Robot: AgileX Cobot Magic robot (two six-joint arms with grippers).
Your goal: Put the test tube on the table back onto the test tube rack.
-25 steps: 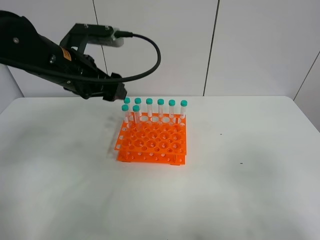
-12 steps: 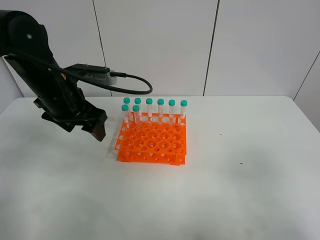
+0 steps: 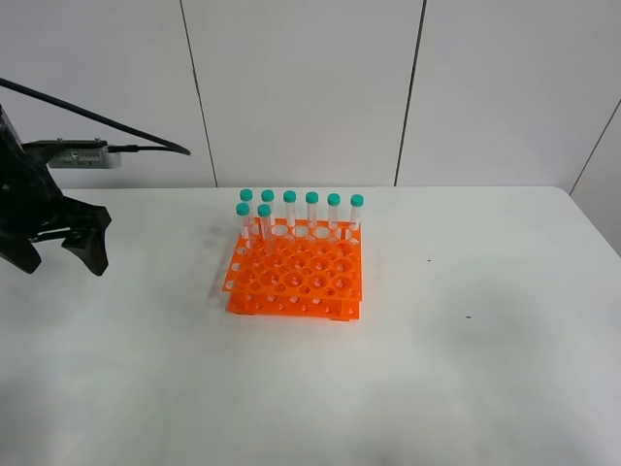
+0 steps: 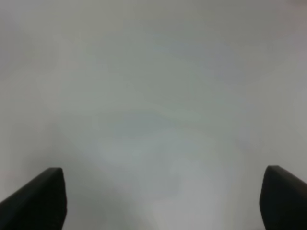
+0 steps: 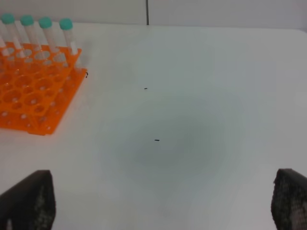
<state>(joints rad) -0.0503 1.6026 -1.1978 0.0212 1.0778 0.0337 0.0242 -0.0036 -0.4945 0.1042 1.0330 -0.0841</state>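
The orange test tube rack [image 3: 296, 277] stands mid-table on the white table [image 3: 466, 379]. Several teal-capped test tubes [image 3: 311, 212] stand upright in its back row, and two more [image 3: 264, 221] stand in the second row at the left. No tube lies on the table. My left gripper [image 3: 60, 257] is open and empty, low over the table's far left, well away from the rack. The left wrist view shows only its fingertips [image 4: 41, 201] over bare table. My right gripper [image 5: 158, 201] is open and empty. Its view shows the rack [image 5: 33, 91] and some tubes [image 5: 67, 36].
A white panelled wall [image 3: 408, 87] runs behind the table. A black cable [image 3: 126, 131] trails from the left arm. Small dark specks [image 3: 468, 316] mark the table right of the rack.
My left arm has swung away from the rack's back-left corner, down and to the far left of the table, with the gripper open. The rack and tubes have not moved.
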